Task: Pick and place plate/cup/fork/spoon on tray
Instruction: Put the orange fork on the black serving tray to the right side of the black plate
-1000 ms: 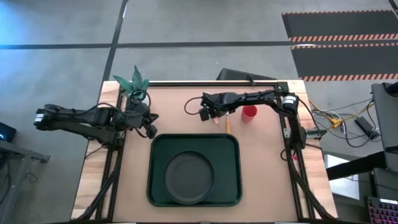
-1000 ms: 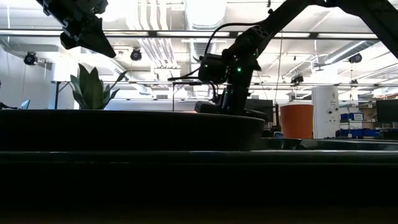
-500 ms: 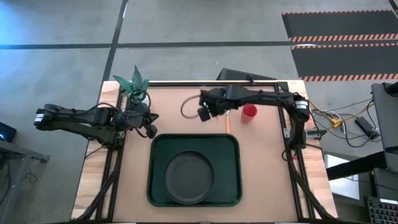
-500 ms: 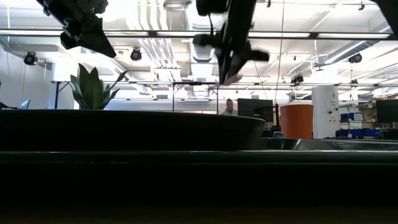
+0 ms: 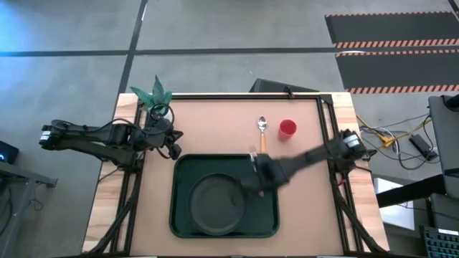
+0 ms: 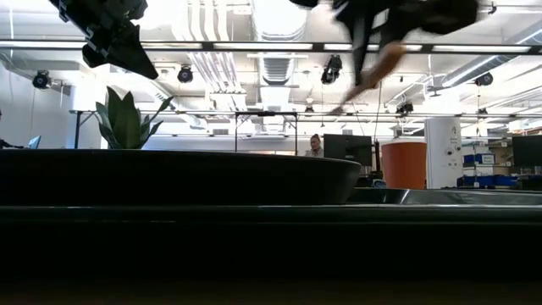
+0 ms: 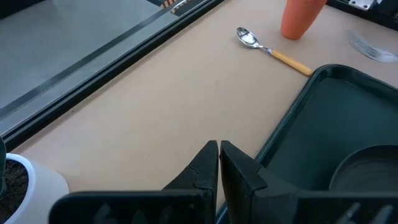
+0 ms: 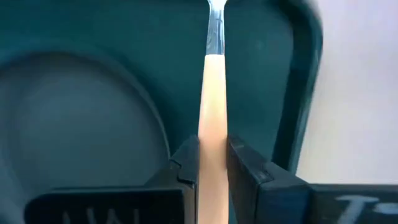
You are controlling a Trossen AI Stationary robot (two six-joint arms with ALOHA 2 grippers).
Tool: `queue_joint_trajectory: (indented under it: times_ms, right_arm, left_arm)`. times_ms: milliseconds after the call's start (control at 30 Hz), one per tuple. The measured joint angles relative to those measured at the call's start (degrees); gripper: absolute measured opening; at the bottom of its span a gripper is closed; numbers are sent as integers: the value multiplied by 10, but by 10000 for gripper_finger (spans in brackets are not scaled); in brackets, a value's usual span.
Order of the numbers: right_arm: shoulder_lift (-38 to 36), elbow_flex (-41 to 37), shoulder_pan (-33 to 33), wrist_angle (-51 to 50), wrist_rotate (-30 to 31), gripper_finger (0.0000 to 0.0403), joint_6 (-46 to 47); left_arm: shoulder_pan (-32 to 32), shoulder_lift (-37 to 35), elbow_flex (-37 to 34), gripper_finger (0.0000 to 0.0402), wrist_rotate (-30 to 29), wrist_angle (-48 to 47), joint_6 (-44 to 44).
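High view shows the right claw (image 5: 259, 170) out over the tray (image 5: 181, 215), above its right half near the far rim, clamped on the fork (image 8: 212, 118). In the right wrist view the orange handle is pinched between the two fingers (image 8: 184, 163), and the silver end points away over the green tray floor. The plate (image 5: 217, 204) lies inside the tray, toward its near edge, just beside the claw as seen from above.

The spoon (image 5: 262, 133) lies on the bare surface (image 5: 208, 122) beyond the tray's far rim, bowl pointing to the far edge. The red cup (image 5: 287, 129) stands just beside it on the right, apart from it.

The left claw (image 5: 174, 147) waits near the left edge of the surface, off the tray's far left corner, its fingers (image 7: 205, 165) pressed together on nothing. A potted plant (image 5: 155, 97) stands at the far left corner of the surface.
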Motion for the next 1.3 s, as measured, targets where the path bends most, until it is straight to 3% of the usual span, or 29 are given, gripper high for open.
queue_joint_trajectory:
  times_ms: [200, 333, 633, 800, 1300]
  right_arm:
    - [22, -45, 110, 61, 9, 36, 211]
    - [53, -59, 158, 108, 21, 36, 303]
    - [104, -84, 167, 136, 14, 35, 297]
    - [104, -110, 167, 133, -20, 36, 300]
    - [100, -150, 161, 171, 8, 36, 263]
  left_arm:
    - [0, 6, 0, 0, 0, 0, 0]
    - [0, 11, 0, 0, 1, 4, 0]
    - [0, 15, 0, 0, 13, 5, -2]
    - [0, 14, 0, 0, 25, 5, 0]
    - [0, 14, 0, 0, 22, 5, 26]
